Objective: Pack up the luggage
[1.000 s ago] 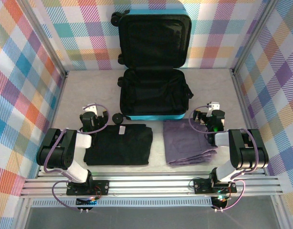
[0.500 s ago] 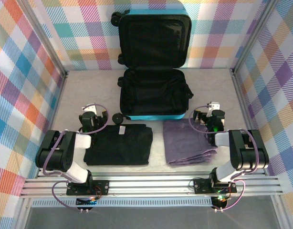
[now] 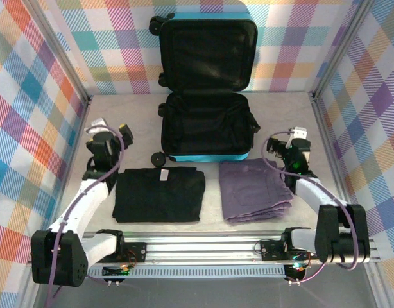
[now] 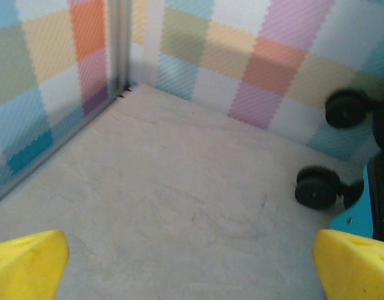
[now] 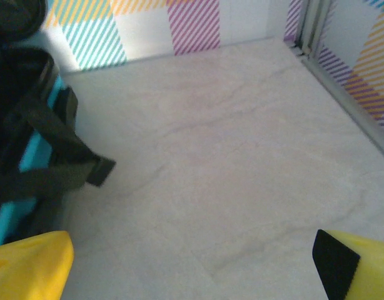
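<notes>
So the luggage (image 3: 206, 125) is sitting wide open in the upper middle of the overhead frame. The bottom half is lying flat on the counter (image 3: 283, 112), and the lid is standing up against the checkered back wall (image 3: 299, 45) with its black lining facing the camera. The two sets of jaws are hanging out on either side of it, neither one touching it.

The left arm (image 3: 85, 196) is reaching up the left side of the frame. The left jaws are sitting spread wide and empty, off to the left of the luggage's lower left corner, with bare counter in between. In the left wrist view the yellow fingertips (image 4: 26, 262) are poking in at the two bottom corners, far apart. The luggage (image 4: 361, 215) is peeking in at the right edge there, with two black wheels (image 4: 317, 186) showing.

The right arm (image 3: 310, 190) is doing the mirror thing: the right jaws are gaping and holding nothing, just right of the luggage's lower right corner. In the right wrist view its fingertips (image 5: 29, 262) are sitting in the bottom corners too. The luggage (image 5: 20, 125) is running down the left edge, with a black strap (image 5: 67, 172) flopping out toward the counter.

Below the luggage in the overhead frame, a folded black garment (image 3: 160, 194) and a folded purple garment (image 3: 255, 190) are lying side by side on the counter.
</notes>
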Robot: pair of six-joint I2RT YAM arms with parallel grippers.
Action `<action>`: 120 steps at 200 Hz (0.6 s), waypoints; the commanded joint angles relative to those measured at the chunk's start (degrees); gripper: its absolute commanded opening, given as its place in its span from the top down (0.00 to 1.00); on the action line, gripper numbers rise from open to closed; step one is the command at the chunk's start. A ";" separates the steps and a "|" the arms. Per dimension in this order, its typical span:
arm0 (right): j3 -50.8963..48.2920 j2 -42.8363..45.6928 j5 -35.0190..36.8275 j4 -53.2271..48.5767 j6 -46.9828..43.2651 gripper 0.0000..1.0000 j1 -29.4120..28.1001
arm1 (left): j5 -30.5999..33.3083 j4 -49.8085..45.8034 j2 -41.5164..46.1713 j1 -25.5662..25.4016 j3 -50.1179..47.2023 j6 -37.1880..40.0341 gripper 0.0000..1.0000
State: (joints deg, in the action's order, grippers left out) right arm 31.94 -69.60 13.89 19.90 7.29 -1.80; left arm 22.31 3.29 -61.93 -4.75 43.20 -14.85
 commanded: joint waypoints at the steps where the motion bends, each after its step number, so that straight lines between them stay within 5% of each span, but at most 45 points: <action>1: 6.12 4.61 6.28 -14.66 2.62 0.01 -4.28 | 4.31 -30.86 1.93 -0.73 5.80 -14.44 0.00; 18: 8.21 8.12 9.19 -19.17 3.09 0.01 -9.44 | 1.84 -38.40 3.56 -1.23 6.61 -18.98 0.00; 53: 16.50 9.76 0.32 -37.26 12.30 0.05 -15.62 | -3.42 -52.24 4.08 -1.32 8.57 -23.10 0.00; 91: 14.77 9.96 -4.63 -41.51 24.98 0.10 -28.04 | -8.70 -61.25 2.66 -1.71 9.17 -22.06 0.00; 120: 12.90 5.48 -0.39 -40.27 30.44 0.12 -40.08 | -12.44 -62.46 3.55 -1.75 6.28 -21.80 0.00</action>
State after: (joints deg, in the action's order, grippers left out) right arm 46.59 -60.77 12.43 -17.45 29.39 -34.65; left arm 14.70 -53.25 -59.31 -5.78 50.83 -35.73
